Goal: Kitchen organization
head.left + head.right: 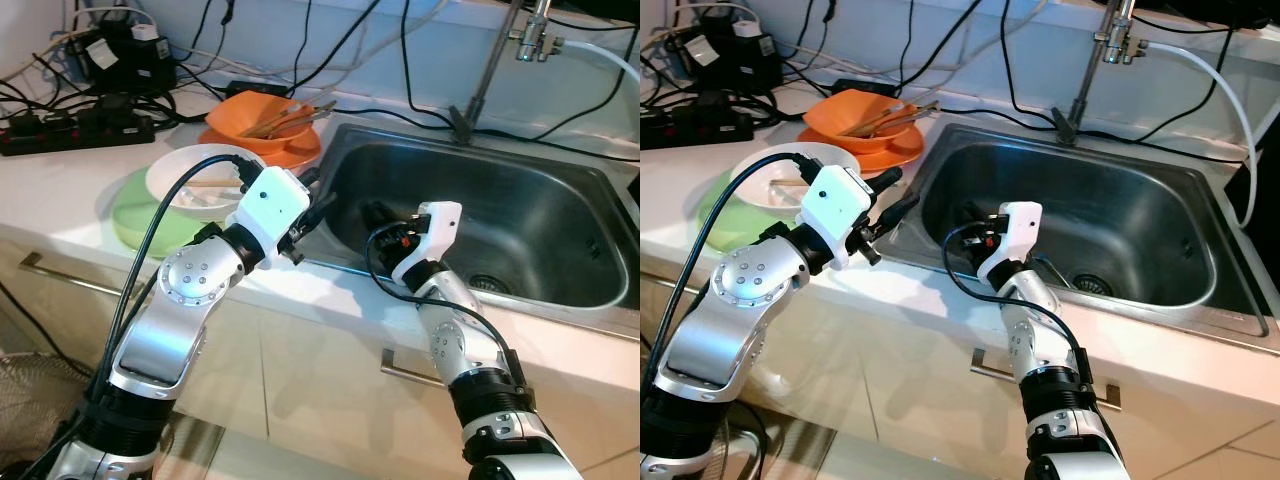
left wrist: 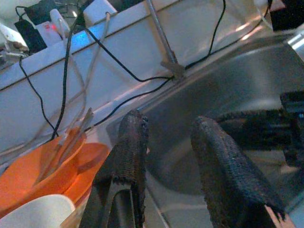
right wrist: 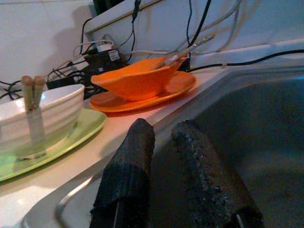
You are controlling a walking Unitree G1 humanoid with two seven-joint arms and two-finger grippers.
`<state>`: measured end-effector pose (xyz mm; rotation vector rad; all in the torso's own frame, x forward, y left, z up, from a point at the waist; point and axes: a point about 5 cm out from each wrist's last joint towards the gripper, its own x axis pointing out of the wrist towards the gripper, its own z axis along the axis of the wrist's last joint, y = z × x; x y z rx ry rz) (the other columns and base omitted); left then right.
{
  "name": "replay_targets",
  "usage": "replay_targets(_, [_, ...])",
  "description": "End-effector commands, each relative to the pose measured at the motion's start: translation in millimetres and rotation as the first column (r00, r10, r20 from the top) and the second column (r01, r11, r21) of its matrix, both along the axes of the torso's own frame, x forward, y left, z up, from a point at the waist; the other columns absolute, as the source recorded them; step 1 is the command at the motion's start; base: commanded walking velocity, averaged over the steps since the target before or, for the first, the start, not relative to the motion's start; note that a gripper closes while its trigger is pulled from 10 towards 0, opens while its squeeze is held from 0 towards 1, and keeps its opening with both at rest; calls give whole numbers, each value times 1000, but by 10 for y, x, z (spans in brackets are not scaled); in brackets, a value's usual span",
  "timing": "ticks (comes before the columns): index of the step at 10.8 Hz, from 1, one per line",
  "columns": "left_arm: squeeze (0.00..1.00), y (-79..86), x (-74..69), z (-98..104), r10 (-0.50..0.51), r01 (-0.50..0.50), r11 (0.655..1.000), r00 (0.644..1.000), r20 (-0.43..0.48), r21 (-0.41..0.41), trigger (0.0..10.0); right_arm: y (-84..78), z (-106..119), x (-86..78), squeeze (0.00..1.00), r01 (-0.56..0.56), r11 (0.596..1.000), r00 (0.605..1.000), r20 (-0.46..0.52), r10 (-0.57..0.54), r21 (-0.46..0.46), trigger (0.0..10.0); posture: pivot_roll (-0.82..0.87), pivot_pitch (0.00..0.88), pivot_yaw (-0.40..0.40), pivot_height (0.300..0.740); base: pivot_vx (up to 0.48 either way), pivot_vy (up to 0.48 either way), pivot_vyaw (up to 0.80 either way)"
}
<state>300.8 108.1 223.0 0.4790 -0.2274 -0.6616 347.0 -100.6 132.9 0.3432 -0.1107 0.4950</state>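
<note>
Approach step: my left gripper [image 1: 318, 205] part open, empty, near orange bowl [image 1: 262, 117]; right gripper [image 1: 375, 213] narrowly open, empty, above sink [image 1: 560, 215]. Next: reach far-left for bowl.

A black power strip [image 1: 75, 128] lay on the white counter well to the left of the faucet [image 1: 497, 62], with a charger block [image 1: 118, 48] just behind it. Black cables [image 1: 405, 60] hung down the wall beside the faucet, and a white hose [image 1: 1220, 90] curved away from its head.
</note>
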Motion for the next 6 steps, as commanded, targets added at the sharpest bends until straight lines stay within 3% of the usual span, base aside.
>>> replay_targets(1, [0,-29,0,67,-7,5,998,999,42,55,10000,-11,50,19,0,14,1000,1000,16,-14,13,10000,235,0,-54,740,0,0,0])
replay_targets(3, [0,20,103,54,71,-86,985,992,105,149,10000,-18,45,22,0,17,1000,1000,12,-17,13,10000,236,0,-56,740,0,0,0])
replay_targets(6, [0,-1,282,-7,145,-180,962,974,175,206,10000,-16,43,26,0,19,1000,1000,10,-19,11,10000,225,0,-55,740,0,0,0])
